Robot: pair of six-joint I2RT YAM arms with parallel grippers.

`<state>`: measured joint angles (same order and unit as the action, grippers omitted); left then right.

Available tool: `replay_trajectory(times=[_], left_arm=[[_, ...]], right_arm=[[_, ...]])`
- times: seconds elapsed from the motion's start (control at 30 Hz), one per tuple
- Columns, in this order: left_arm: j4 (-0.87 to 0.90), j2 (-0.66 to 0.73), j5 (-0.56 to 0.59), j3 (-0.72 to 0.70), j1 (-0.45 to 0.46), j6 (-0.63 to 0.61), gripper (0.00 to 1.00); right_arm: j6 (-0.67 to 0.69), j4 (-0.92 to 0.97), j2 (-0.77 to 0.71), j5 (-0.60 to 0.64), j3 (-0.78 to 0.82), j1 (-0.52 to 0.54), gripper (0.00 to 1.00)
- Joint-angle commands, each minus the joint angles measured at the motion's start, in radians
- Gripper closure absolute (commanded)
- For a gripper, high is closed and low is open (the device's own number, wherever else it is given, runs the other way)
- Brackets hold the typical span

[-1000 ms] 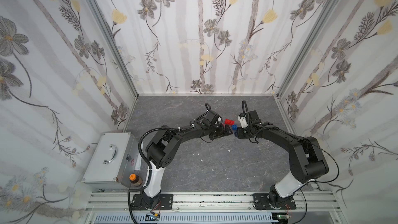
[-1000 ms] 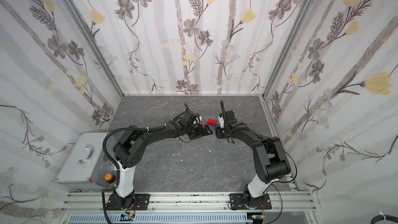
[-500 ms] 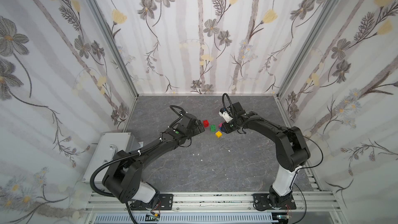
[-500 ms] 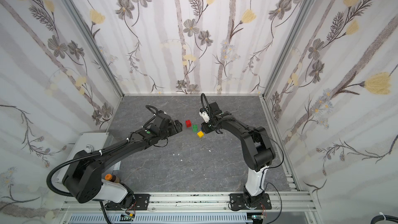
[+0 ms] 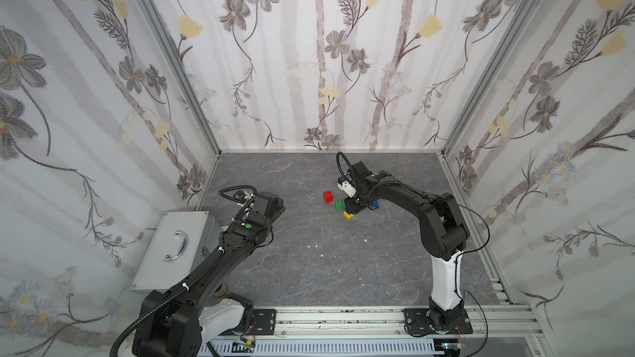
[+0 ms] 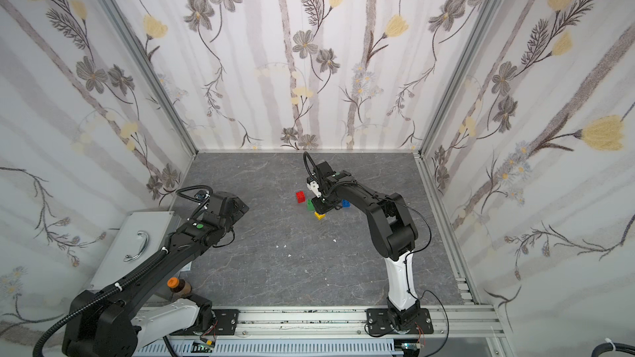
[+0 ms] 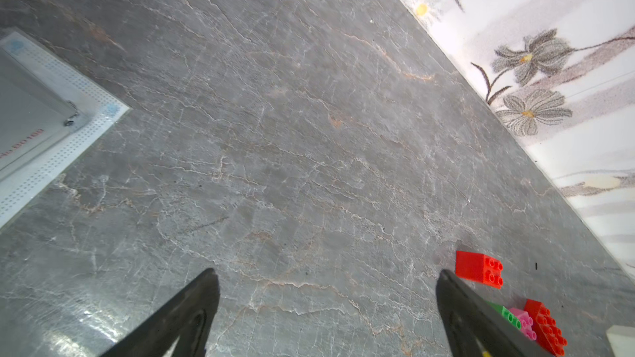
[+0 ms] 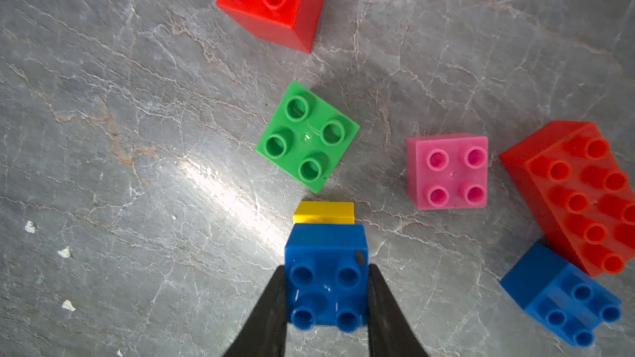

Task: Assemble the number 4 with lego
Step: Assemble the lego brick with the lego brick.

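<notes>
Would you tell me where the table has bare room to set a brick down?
Bare: the table between the left arm and the right arm, short of the yellow brick. Crowded: around the right gripper, beside the green brick, pink brick and long red brick.

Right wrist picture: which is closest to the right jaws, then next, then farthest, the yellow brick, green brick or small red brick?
1. Yellow brick: peeking out under the blue brick the right gripper holds.
2. Green brick: just beyond the yellow.
3. Small red brick: farthest, well past the green.
</notes>
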<state>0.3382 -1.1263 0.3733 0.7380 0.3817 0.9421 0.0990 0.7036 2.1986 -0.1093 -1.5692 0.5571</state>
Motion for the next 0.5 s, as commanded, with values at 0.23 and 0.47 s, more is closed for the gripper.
replay_trajectory(times=[0.23, 0.47], left_arm=[[-0.005, -0.089, -0.092, 0.041, -0.012, -0.035, 0.00], [-0.041, -0.130, -0.163, 0.053, -0.012, -0.048, 0.00]], right_arm=[[0.023, 0.021, 0.028, -0.002, -0.014, 0.013, 0.85], [0.026, 0.022, 0.046, -0.011, -0.011, 0.020, 0.85]])
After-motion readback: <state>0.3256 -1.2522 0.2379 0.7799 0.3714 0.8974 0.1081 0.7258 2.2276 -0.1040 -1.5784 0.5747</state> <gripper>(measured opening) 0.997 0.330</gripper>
